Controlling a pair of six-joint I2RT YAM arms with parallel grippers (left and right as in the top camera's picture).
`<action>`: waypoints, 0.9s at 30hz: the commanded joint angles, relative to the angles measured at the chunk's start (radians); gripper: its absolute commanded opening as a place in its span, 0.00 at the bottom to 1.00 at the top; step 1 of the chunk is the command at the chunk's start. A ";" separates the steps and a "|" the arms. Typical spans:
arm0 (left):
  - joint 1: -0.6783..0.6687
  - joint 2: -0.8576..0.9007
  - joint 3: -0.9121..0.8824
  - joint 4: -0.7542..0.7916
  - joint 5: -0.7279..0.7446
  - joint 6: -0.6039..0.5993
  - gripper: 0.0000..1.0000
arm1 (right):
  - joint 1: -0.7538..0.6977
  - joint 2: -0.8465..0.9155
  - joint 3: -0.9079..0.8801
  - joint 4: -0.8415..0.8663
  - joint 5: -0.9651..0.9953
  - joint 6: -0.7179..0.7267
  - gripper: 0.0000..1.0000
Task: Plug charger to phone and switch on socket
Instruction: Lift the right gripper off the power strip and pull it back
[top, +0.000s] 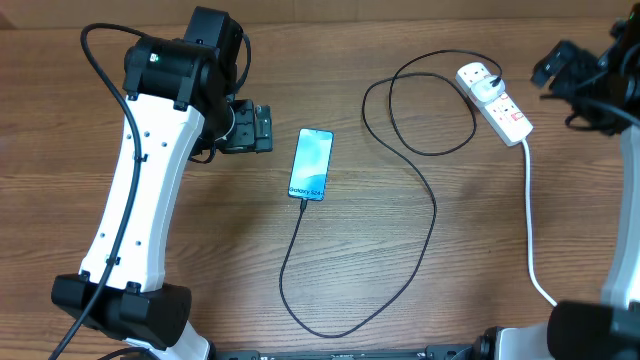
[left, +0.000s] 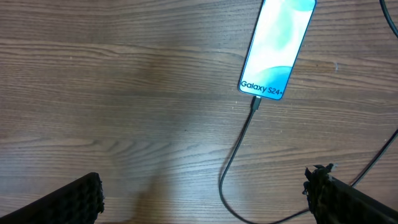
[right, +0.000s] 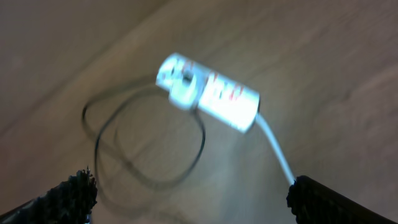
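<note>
Tabletop (top: 300, 60) as I see it: the charger (top: 432, 215) loops from its white plug (top: 481, 80) in the socket (top: 497, 103), near the far right corner, toward the near edge and up into the phone (top: 311, 164) at the centre; left pincer (left: 202, 193) and right pincer (right: 189, 190) both gape wide, holding nothing.

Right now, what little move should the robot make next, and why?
Probably lower the open right end effector onto the red switches of the socket: the charger tip looks seated in the phone, its white plug sits in the socket, and the end effector hovers above it.
</note>
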 joint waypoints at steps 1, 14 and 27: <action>0.005 -0.020 -0.003 0.001 -0.012 -0.013 1.00 | 0.047 -0.021 -0.003 -0.082 -0.035 0.005 1.00; 0.005 -0.020 -0.003 0.001 -0.012 -0.013 1.00 | 0.308 -0.207 -0.023 -0.278 0.053 0.004 1.00; 0.005 -0.020 -0.003 0.001 -0.012 -0.013 0.99 | 0.457 -0.574 -0.257 -0.298 0.146 0.054 1.00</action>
